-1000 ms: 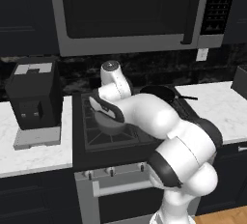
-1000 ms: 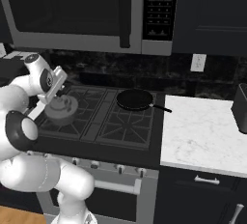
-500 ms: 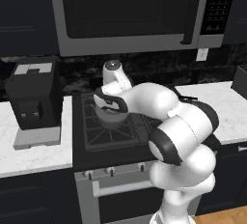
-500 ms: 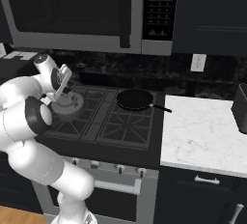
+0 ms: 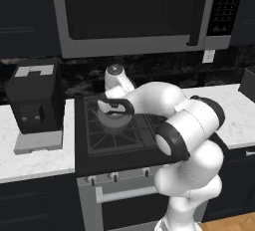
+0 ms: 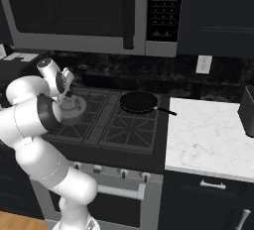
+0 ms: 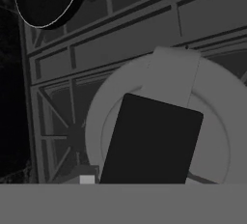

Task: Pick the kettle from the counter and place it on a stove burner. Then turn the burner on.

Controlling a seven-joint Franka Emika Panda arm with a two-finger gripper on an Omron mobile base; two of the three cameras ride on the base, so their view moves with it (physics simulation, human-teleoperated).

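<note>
Here the tool (image 5: 115,106) grips the kettle (image 5: 114,120) by its handle over the stove (image 5: 122,140); its fingertips are hidden

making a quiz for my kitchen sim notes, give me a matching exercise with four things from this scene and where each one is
Things:
1. kettle
2. frying pan
3. microwave
4. coffee machine

Places:
A. on the white counter left of the stove
B. mounted above the stove
C. held over the stove's left grates by the pincer
D. on the back right burner

Pairs: 1-C, 2-D, 3-B, 4-A
</note>
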